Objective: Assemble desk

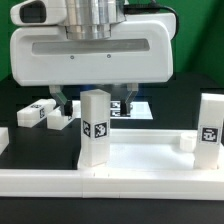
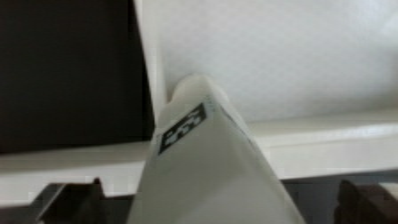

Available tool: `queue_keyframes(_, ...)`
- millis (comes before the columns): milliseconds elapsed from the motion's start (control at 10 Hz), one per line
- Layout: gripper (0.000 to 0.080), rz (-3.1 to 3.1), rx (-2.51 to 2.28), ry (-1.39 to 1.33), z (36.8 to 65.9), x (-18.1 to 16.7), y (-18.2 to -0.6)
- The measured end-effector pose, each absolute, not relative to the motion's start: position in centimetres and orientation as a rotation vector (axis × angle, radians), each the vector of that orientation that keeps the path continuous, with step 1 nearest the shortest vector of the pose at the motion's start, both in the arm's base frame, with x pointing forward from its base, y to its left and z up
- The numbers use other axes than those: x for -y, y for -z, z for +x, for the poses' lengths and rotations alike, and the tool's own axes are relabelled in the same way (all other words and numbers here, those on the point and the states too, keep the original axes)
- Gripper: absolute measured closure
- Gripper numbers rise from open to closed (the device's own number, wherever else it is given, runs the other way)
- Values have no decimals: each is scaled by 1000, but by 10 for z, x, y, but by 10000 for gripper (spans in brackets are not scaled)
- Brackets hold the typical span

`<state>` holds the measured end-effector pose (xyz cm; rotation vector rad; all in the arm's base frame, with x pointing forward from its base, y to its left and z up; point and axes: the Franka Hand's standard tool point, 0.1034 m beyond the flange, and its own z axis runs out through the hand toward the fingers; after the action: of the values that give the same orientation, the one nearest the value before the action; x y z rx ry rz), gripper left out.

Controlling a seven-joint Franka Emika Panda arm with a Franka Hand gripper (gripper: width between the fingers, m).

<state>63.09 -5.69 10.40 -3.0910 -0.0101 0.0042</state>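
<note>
Along the bottom of the exterior view, nearest the camera, runs a long white rail (image 1: 110,185). Just behind it lies the shallow white tabletop (image 1: 145,155). It holds an upright leg block (image 1: 95,148) at center frame, with a small black-and-white square tag (image 1: 100,128) on its front face; the pattern is too small to read. At the right edge of the frame a second leg block (image 1: 210,140) stands upright with a similar tag (image 1: 209,131), and a small white block (image 1: 187,142) sits low just beside it. Further back, at middle left, a third leg block (image 1: 33,113) lies on its side on the black table (image 1: 15,100), with another tagged white piece (image 1: 60,122) just beside it. Behind the center leg, part of the marker board (image 1: 138,108) shows under the arm. The gripper (image 1: 97,103) fills the upper half of the frame, and its dark fingers (image 1: 66,100) are spread wide either side of the center leg's top, clear of it and holding nothing. In the wrist view the same leg (image 2: 205,175) rises toward the lens, its tag (image 2: 183,128) blurred. The gripper (image 2: 214,200) straddles it, a fingertip (image 2: 68,200) near each lower corner, and beyond lie the tabletop (image 2: 267,60) and the black table (image 2: 63,70).
</note>
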Motion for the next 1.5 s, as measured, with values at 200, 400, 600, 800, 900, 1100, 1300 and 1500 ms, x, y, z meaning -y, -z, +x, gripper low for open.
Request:
queue_keyframes(200,151,-3096,227,-6,630,58,-104)
queue_keyframes(400,151,-3084,450,-5,631,59,-104)
queue_keyframes(600,151,-3063,620,-8,631,60,-104)
queue_keyframes(800,177,-3064,619,-8,630,61,-104)
queue_keyframes(900,357,-3064,618,-8,630,61,-104)
queue_keyframes(1100,514,-3068,596,-9,630,61,-104)
queue_keyframes(1300,511,-3075,555,-9,630,61,-104)
queue_keyframes(1500,511,-3111,297,-11,630,61,-104)
